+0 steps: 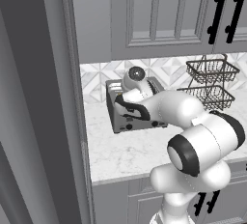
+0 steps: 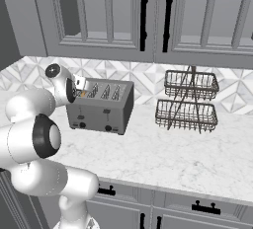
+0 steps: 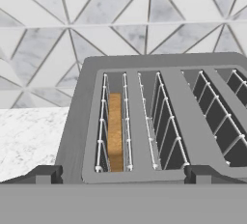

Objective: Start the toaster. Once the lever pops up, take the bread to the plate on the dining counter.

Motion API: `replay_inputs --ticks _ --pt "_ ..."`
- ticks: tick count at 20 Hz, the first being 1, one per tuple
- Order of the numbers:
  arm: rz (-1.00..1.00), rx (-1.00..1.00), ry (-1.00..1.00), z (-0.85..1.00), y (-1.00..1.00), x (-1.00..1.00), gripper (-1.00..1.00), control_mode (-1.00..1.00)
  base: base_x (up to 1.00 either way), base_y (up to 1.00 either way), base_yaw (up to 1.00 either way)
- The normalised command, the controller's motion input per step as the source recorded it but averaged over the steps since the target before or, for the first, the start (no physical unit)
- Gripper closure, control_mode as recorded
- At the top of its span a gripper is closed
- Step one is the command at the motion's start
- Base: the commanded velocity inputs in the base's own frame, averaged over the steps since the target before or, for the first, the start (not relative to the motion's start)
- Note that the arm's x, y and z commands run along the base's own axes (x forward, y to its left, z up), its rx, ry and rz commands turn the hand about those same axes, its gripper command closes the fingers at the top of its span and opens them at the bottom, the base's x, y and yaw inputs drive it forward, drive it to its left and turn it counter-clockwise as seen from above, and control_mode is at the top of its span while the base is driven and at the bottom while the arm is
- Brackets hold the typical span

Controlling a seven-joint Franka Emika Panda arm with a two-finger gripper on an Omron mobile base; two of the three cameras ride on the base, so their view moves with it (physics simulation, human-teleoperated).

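Observation:
The grey four-slot toaster [image 2: 102, 106] stands on the marble worktop against the tiled wall. It is also in the left base view, toaster [image 1: 116, 114], partly behind my arm. A tan bread slice [image 3: 115, 132] sits deep in its leftmost slot, its top edge below the rim; the other slots hold nothing. My gripper [image 3: 123, 174] hovers just above the toaster's front left top edge and is open, with the dark fingertips [image 3: 46, 174] wide apart and nothing between them. Two levers and two dark knobs show on the toaster's front. The plate and the dining counter are out of view.
A two-tier dark wire basket rack [image 2: 189, 100] stands on the worktop [image 2: 173, 156] right of the toaster. Grey wall cabinets with black handles [image 2: 144, 18] hang overhead. A tall grey panel [image 1: 38, 102] closes off the left side.

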Motion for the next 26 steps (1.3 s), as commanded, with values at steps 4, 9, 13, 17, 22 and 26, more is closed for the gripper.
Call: replay_inputs --ticks 4,9,13,17,22,26 --pt "0.00 0.00 0.00 0.00 0.00 0.00 -1.00 -1.00 0.00 0.00 0.00" --pt "0.00 0.00 0.00 0.00 0.00 0.00 -1.00 -1.00 0.00 0.00 0.00" --pt "0.00 0.00 0.00 0.00 0.00 0.00 -1.00 -1.00 0.00 0.00 0.00" --pt "0.00 0.00 0.00 0.00 0.00 0.00 -1.00 -1.00 0.00 0.00 0.00" --pt "0.00 0.00 0.00 0.00 0.00 0.00 -1.00 -1.00 0.00 0.00 0.00" --pt "0.00 0.00 0.00 0.00 0.00 0.00 -1.00 -1.00 0.00 0.00 0.00"
